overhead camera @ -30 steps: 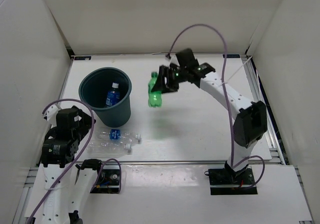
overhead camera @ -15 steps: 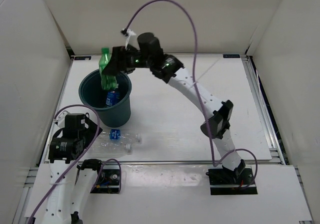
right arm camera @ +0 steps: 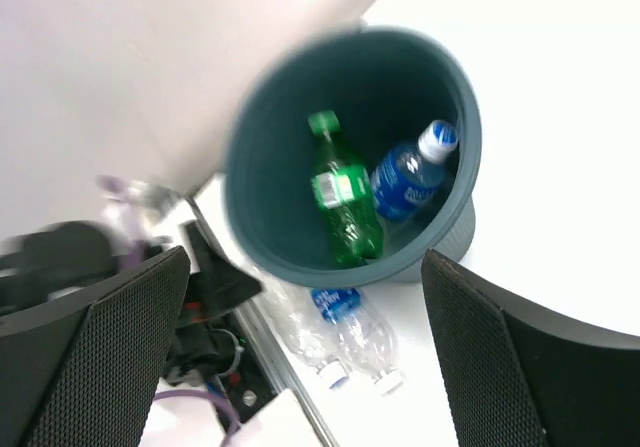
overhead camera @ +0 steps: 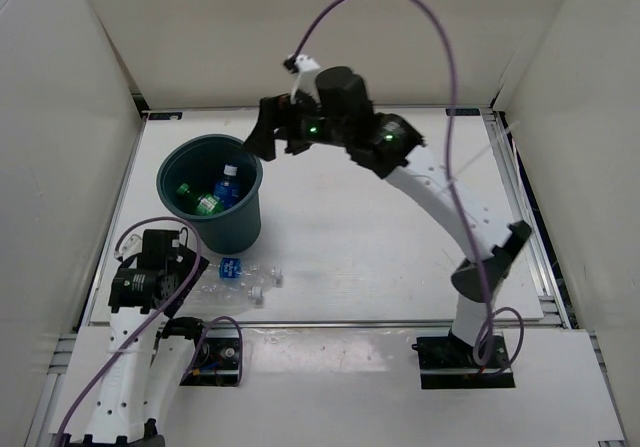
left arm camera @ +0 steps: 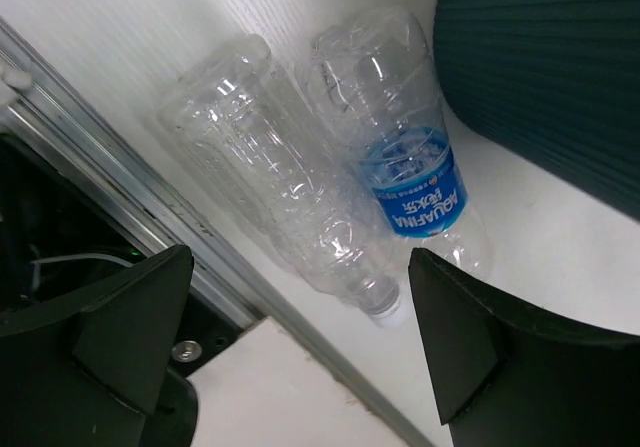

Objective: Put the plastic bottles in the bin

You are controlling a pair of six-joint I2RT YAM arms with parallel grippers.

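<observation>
Your right jaws spread, empty: green bottle [right arm camera: 345, 202] lies in bin [right arm camera: 250, 229]. Your left jaws spread over clear bottles [left arm camera: 270, 187] on table [left arm camera: 560, 257], ready to grab.

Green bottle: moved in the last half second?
Yes. The green bottle dropped from over the far rim of the bin down inside it.

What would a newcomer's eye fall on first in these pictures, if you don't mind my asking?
The bright green bottle stands out most, lying inside the dark bin on the left of the table, next to a blue-labelled bottle. The right gripper hangs open and empty near the bin's far rim. Two clear bottles lie side by side on the table in front of the bin.
</observation>
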